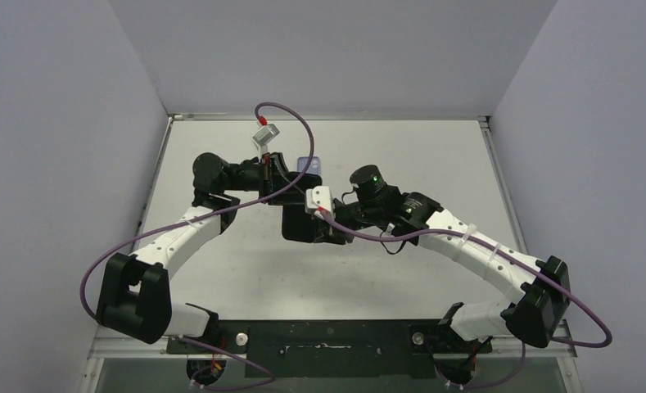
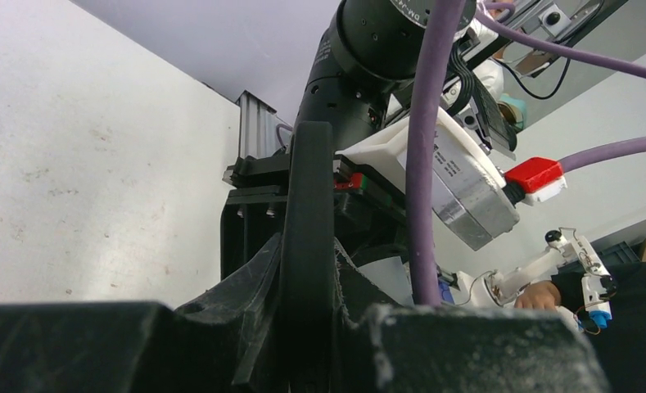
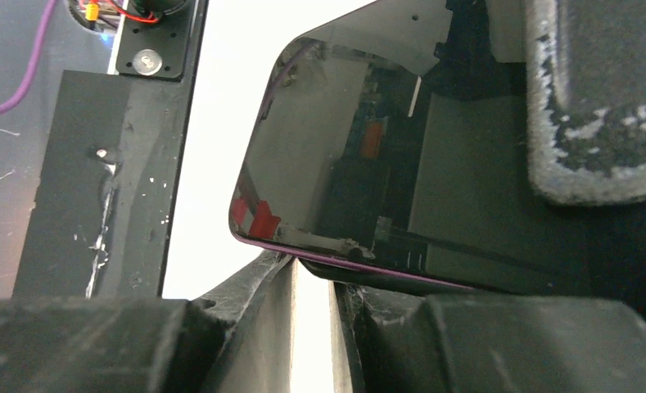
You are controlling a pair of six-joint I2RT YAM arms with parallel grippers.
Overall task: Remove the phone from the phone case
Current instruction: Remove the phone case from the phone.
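The phone (image 3: pixel 344 164) has a dark glossy screen and a purple rim; a black lip of the phone case (image 3: pixel 401 280) shows just under that rim. In the top view both are held above the table's middle as a black slab (image 1: pixel 300 223). My left gripper (image 2: pixel 307 270) is shut on the case's thin black edge (image 2: pixel 307 188); from above it (image 1: pixel 291 172) is at the slab's far end. My right gripper (image 3: pixel 311 274) has a narrow empty gap between its fingers, with the tips against the phone's lower edge; from above it (image 1: pixel 329 228) is at the slab's right side.
The pale table (image 1: pixel 434 164) is walled on the left, back and right. A black base plate (image 1: pixel 327 336) runs along the near edge. Purple cables (image 1: pixel 291 115) loop over both arms. The right arm's wrist (image 2: pixel 401 49) looms close beside the left gripper.
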